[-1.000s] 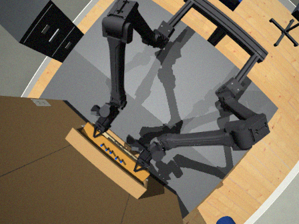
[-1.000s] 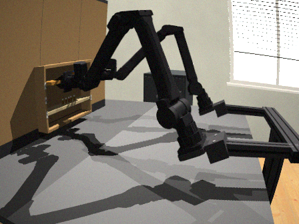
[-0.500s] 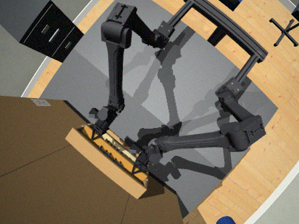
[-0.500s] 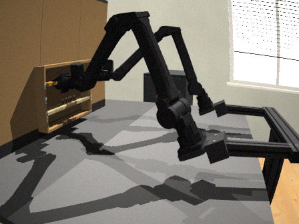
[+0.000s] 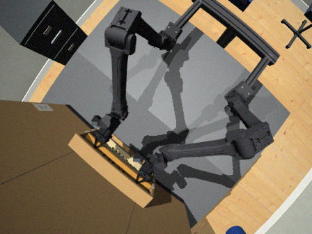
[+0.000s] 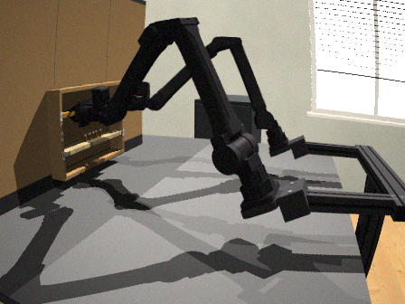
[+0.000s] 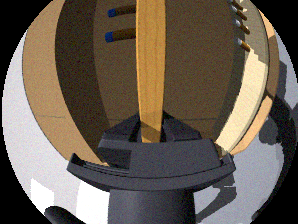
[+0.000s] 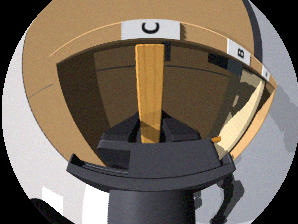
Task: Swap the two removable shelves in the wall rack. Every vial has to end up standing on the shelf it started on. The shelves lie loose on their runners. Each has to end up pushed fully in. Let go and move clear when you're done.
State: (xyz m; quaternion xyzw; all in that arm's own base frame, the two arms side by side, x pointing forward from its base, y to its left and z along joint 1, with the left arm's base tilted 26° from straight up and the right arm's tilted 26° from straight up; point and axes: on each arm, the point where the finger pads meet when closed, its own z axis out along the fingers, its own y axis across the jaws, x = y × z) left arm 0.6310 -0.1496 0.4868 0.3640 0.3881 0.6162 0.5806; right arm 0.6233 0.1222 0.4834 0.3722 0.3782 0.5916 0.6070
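Observation:
My left gripper (image 5: 139,180) (image 7: 151,111) and right gripper (image 5: 98,145) (image 8: 150,131) are shut on the front edge of the orange shelf (image 6: 69,114) (image 7: 150,65) (image 8: 150,85), one near each end. It sits level at the top height C of the wall rack (image 5: 111,171) (image 6: 55,131), mostly inside. How far in it stands, and its runners, are hidden. Blue-capped vials (image 7: 122,36) stand on it; two show. The cream shelf (image 6: 77,148) (image 7: 246,95) (image 8: 243,120) is lower, near label A, with several white-capped vials (image 6: 93,134) (image 7: 243,45) standing on it.
Label C (image 8: 150,29), label B (image 8: 240,51) and label A (image 8: 266,74) run down the rack's right upright. No shelf shows at height B. The rack's side walls stand close outside both grippers. A dark cabinet (image 5: 52,33) stands beyond the table.

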